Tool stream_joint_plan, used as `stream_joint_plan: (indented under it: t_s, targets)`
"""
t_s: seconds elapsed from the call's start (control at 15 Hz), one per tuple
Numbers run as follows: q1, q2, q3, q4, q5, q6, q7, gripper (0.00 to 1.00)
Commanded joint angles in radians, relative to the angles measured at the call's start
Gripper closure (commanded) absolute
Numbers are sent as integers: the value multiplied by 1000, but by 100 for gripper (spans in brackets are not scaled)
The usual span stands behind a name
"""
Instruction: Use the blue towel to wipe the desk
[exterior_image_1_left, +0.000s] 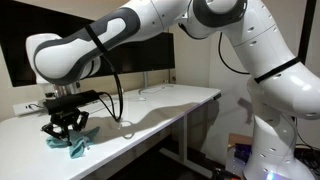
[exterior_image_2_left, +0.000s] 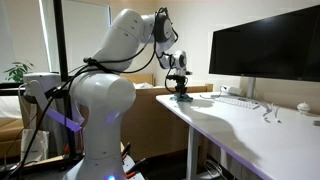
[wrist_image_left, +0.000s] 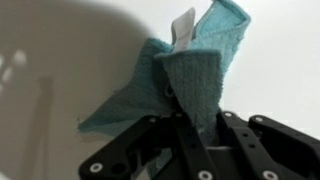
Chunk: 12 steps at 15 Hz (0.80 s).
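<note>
In the wrist view the gripper (wrist_image_left: 195, 120) is cut off by the bottom edge, so only its dark fingers (wrist_image_left: 232, 135) and linkage show. They are drawn together on a raised fold of the blue towel (wrist_image_left: 205, 70), which stands bunched up between them. How much cloth lies beneath the fingers is hidden. A small white tag (wrist_image_left: 183, 27) sticks out at the towel's top; any writing on it is too blurred to read.

In an exterior view the robot's arm (exterior_image_1_left: 95, 45) covers part of the dark monitors (exterior_image_1_left: 150, 55). There the towel shows as a crumpled teal cloth under the gripper. It lies on the desk (exterior_image_1_left: 160, 108) close to the front rounded edge, well apart from the end where the desktop stops. In the exterior view taken from behind the robot, the towel is a small teal patch under the gripper.

From the towel toward that end, the white desktop runs open along the front edge. A thin cable (exterior_image_1_left: 150, 92) lies nearer the back edge. No brand or label can be read on the arm or the screens.
</note>
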Motion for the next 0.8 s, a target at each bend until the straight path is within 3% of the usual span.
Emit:
stream_joint_plan:
  t_s: [0.0, 0.47, 0.6, 0.73]
  targets:
    - [18, 14, -8, 20, 12, -31, 1, 49]
    - [28, -13, -4, 9, 12, -19, -9, 6]
    - [30, -18, -7, 13, 8, -19, -8, 0]
    - [25, -18, -10, 19, 12, -20, -4, 0]
